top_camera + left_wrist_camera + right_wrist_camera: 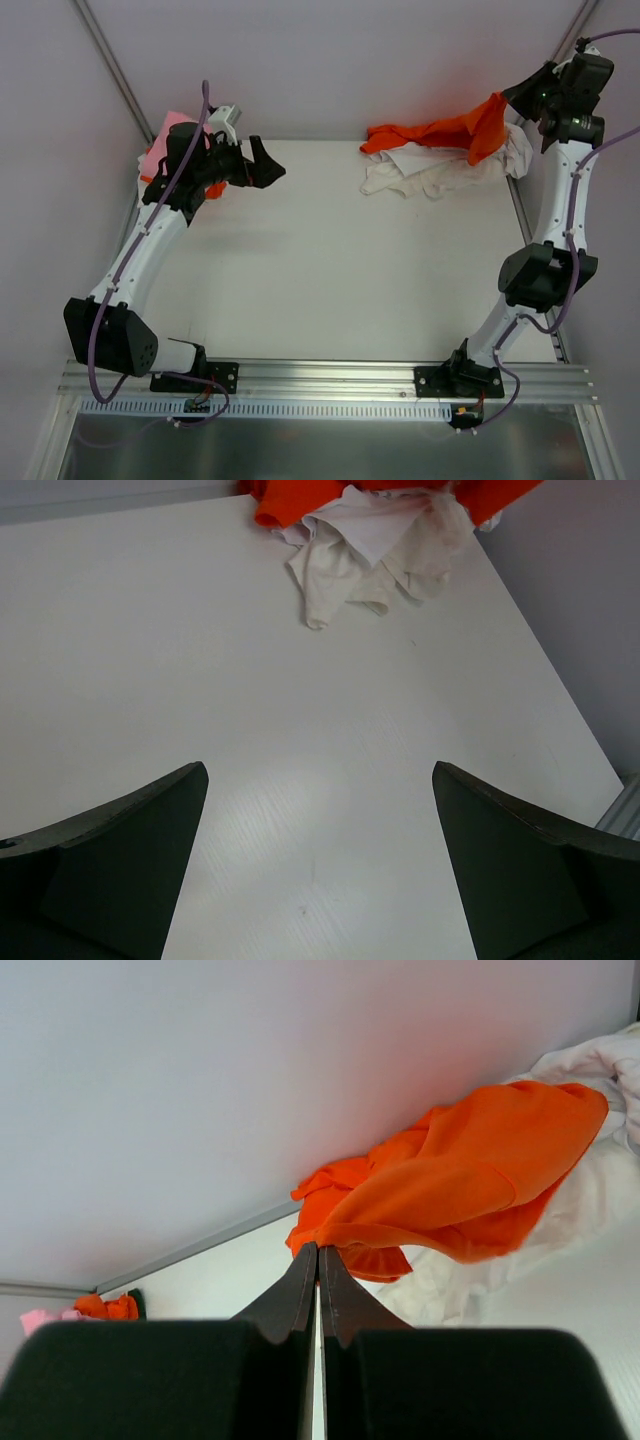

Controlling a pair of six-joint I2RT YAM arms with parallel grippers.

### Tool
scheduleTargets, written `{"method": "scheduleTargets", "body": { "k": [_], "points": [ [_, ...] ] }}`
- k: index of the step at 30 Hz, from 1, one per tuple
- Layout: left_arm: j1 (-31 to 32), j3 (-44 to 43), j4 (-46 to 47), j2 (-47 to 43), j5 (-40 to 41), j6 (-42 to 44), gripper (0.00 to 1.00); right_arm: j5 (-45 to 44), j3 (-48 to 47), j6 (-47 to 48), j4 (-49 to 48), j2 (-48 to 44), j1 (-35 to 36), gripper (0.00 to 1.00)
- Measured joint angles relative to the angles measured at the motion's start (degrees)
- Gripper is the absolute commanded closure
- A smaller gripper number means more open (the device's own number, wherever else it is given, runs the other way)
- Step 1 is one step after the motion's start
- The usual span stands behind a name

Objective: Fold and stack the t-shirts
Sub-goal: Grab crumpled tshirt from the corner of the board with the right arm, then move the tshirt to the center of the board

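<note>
A bright orange t-shirt (440, 132) lies crumpled at the table's far right, on top of a white t-shirt (440, 175). My right gripper (510, 100) is shut on one end of the orange t-shirt (460, 1190) and holds that end up above the white t-shirt (590, 1190). Its closed tips (318, 1250) pinch the cloth's edge. At the far left, a pink t-shirt (160, 140) and a bit of orange cloth (215, 188) show behind my left arm. My left gripper (265, 165) hangs open over bare table (320, 780), holding nothing.
The white table (320, 270) is walled at the back and on both sides. A metal rail (330, 378) carrying both arm bases runs along the near edge. The pile (360, 560) sits in the far right corner against the wall.
</note>
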State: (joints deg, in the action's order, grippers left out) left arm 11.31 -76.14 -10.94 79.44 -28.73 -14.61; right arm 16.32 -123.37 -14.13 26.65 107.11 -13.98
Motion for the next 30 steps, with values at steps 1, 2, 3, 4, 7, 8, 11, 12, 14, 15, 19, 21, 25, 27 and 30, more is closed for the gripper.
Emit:
{"method": "scheduleTargets", "body": {
  "k": [1, 2, 3, 4, 7, 8, 11, 12, 14, 15, 19, 21, 25, 27, 30],
  "points": [
    [0.0, 0.9, 0.5, -0.7, -0.3, 0.0, 0.01, 0.2, 0.2, 0.1, 0.8, -0.8, 0.0, 1.0],
    [0.0, 2.0, 1.1, -1.6, -0.8, -0.1, 0.01, 0.2, 0.3, 0.1, 1.2, -1.0, 0.1, 1.0],
    [0.0, 3.2, 1.8, -2.4, -1.1, -0.2, 0.01, 0.5, 0.3, 0.3, 3.3, -2.1, 0.3, 1.0],
    [0.0, 4.4, 2.2, -3.2, -1.4, -0.3, 0.01, 0.6, 0.2, 0.4, 4.6, -2.8, 0.5, 0.99],
    [0.4, 7.4, 3.6, -4.8, -2.3, -0.9, 0.01, 0.9, 0.0, 0.9, 8.8, -4.9, 1.1, 1.0],
    [0.4, 8.5, 4.0, -5.2, -2.5, -1.1, 0.01, 1.0, -0.6, 1.0, 10.3, -5.5, 1.3, 1.0],
    [0.8, 12.1, 5.8, -6.4, -2.9, -1.6, 0.02, 1.5, -4.2, 1.3, 15.3, -7.6, 1.7, 1.0],
    [0.8, 13.1, 6.4, -6.5, -3.0, -1.9, 0.01, 1.9, -5.9, 1.3, 16.8, -8.5, 1.7, 1.0],
    [1.1, 14.6, 7.3, -6.5, -3.0, -2.4, 0.01, 2.4, -9.2, 1.4, 19.4, -10.6, 1.7, 1.0],
    [1.3, 15.2, 7.7, -6.5, -3.0, -2.5, 0.01, 2.6, -10.3, 1.4, 20.4, -11.9, 1.7, 1.0],
    [1.9, 16.3, 9.5, -6.8, -3.4, -2.7, 0.01, 4.1, -12.2, 1.0, 24.8, -23.3, 1.7, 1.0],
    [2.1, 16.9, 9.9, -7.3, -3.4, -2.7, 0.01, 4.6, -12.0, 0.7, 26.9, -27.5, 1.7, 1.0],
    [2.6, 18.2, 11.2, -7.9, -3.4, -3.3, 0.01, 5.9, -10.8, -0.5, 30.2, -34.0, 1.7, 0.99],
    [2.6, 18.4, 12.3, -6.7, -3.5, -4.2, 0.01, 6.7, -8.4, -1.4, 31.0, -37.4, 1.7, 1.0],
    [3.5, 16.5, 13.1, -1.2, -4.9, -5.4, 0.01, 7.4, -3.8, -2.0, 32.2, -41.8, 1.7, 1.0]
  ]
}}
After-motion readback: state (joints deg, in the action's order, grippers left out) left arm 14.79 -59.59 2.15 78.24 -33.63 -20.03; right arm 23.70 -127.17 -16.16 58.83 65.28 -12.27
